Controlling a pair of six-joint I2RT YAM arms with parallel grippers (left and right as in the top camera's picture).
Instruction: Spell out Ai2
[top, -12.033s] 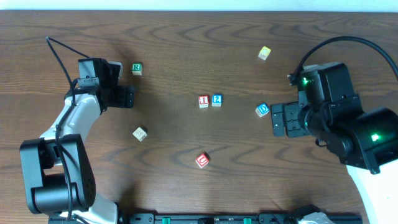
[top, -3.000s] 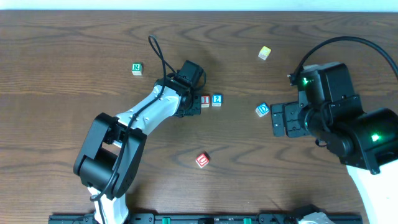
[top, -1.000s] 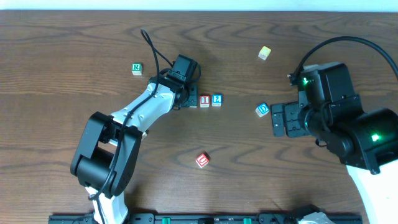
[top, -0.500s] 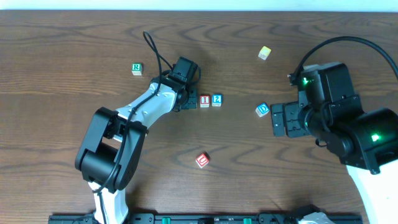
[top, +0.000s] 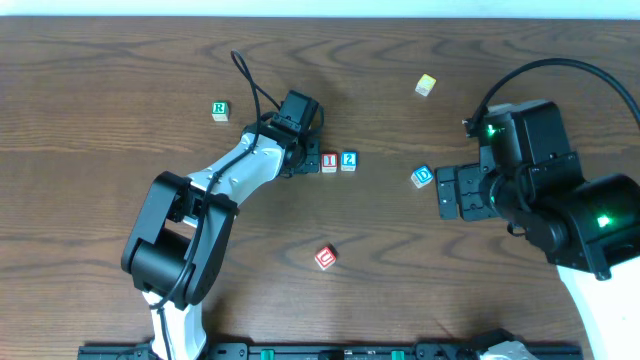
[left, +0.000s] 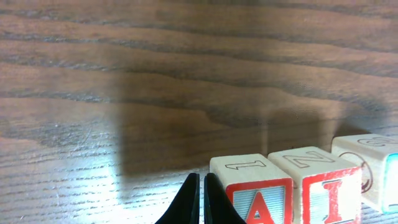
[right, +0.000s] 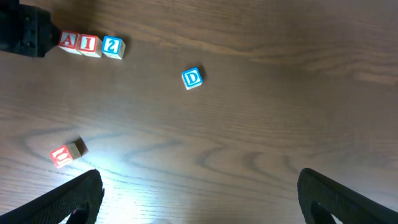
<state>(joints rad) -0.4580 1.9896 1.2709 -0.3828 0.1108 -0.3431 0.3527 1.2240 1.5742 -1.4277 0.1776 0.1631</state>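
Note:
Three blocks stand in a row: a red A (left: 252, 193), a red I (left: 317, 186) and a blue 2 (left: 373, 165). The right wrist view shows the same row: A (right: 68, 41), I (right: 89, 43), 2 (right: 112, 46). From overhead I see the I (top: 329, 161) and the 2 (top: 349, 160); the A is hidden under my left gripper (top: 306, 160). That left gripper (left: 199, 179) is shut on nothing, its tips low beside the A block's left face. My right gripper (right: 199, 193) hangs open and empty above the table at the right.
A blue D block (top: 422, 177) lies just left of the right gripper (top: 450, 192). A tilted red block (top: 325, 257) sits nearer the front, a green R block (top: 220, 110) at the back left, and a yellow block (top: 426, 85) at the back right.
The left arm came from the far left to the row, and the pale block from the lower left now stands as the A beside the I. Over the last second the left arm moved slightly.

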